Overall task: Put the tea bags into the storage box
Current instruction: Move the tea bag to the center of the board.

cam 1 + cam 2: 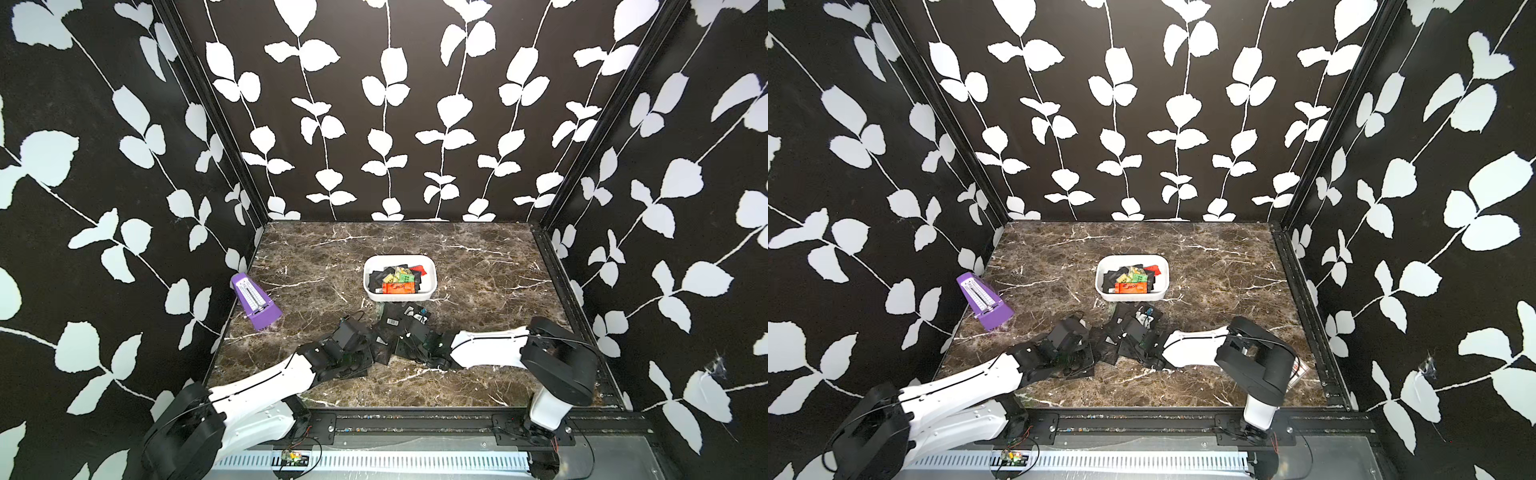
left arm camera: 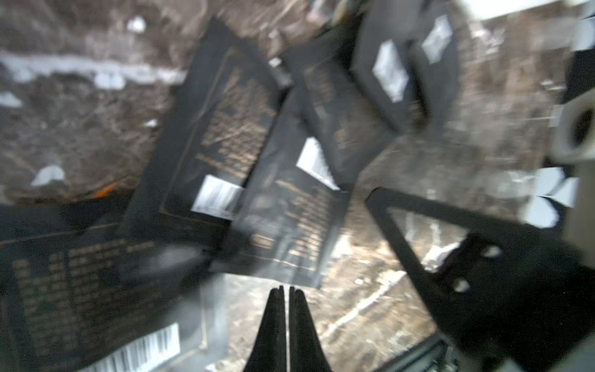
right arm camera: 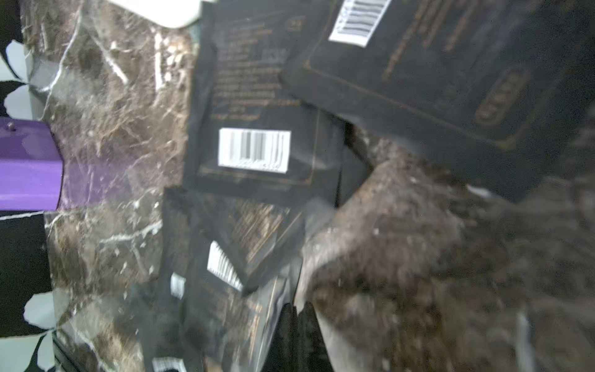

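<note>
On the far left of the marble table, a purple metronome stands by the wall; the right wrist view catches only its base. Both top views lose the left gripper in dark clutter. The left wrist view shows its fingers pressed together with only a slit between them, the tips at a sachet's edge, with no clear hold.

Loose black tea bags lie overlapping between the two arms. Their barcode labels and gold print read only in the wrist views. Just behind them sits the white storage box, which holds black, orange, yellow and green sachets.

The right gripper is closed, low beside a sachet; I cannot tell whether it pinches one. A white-and-red card peeks past the right arm in a top view.
</note>
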Action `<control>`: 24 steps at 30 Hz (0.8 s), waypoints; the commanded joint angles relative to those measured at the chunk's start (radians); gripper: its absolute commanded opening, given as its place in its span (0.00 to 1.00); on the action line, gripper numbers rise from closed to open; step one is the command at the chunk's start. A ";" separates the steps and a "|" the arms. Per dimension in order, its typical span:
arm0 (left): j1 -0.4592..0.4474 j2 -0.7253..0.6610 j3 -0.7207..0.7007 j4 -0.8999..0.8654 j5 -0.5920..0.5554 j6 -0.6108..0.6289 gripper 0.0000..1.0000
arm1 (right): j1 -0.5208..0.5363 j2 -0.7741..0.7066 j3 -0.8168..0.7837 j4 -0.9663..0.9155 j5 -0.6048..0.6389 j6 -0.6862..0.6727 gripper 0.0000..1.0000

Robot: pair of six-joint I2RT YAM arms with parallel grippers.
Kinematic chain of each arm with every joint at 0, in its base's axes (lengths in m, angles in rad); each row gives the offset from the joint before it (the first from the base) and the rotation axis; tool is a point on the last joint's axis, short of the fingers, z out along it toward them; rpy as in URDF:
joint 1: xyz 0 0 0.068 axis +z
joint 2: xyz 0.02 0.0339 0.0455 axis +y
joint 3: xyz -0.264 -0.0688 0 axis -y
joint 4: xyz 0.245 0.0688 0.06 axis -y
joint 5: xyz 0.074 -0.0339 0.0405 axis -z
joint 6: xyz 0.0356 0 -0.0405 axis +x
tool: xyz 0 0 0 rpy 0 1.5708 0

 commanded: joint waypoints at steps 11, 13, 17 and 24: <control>0.023 0.099 0.139 -0.081 -0.118 0.119 0.00 | 0.023 -0.161 -0.089 -0.058 0.066 -0.011 0.00; 0.032 0.157 0.178 -0.090 -0.123 0.141 0.00 | 0.023 -0.149 -0.088 -0.048 0.057 -0.010 0.05; 0.052 0.226 0.207 -0.056 -0.129 0.170 0.00 | 0.024 -0.122 -0.086 -0.024 0.047 -0.005 0.10; 0.104 0.315 0.225 -0.015 -0.112 0.216 0.00 | 0.024 -0.080 -0.079 -0.002 0.033 0.004 0.21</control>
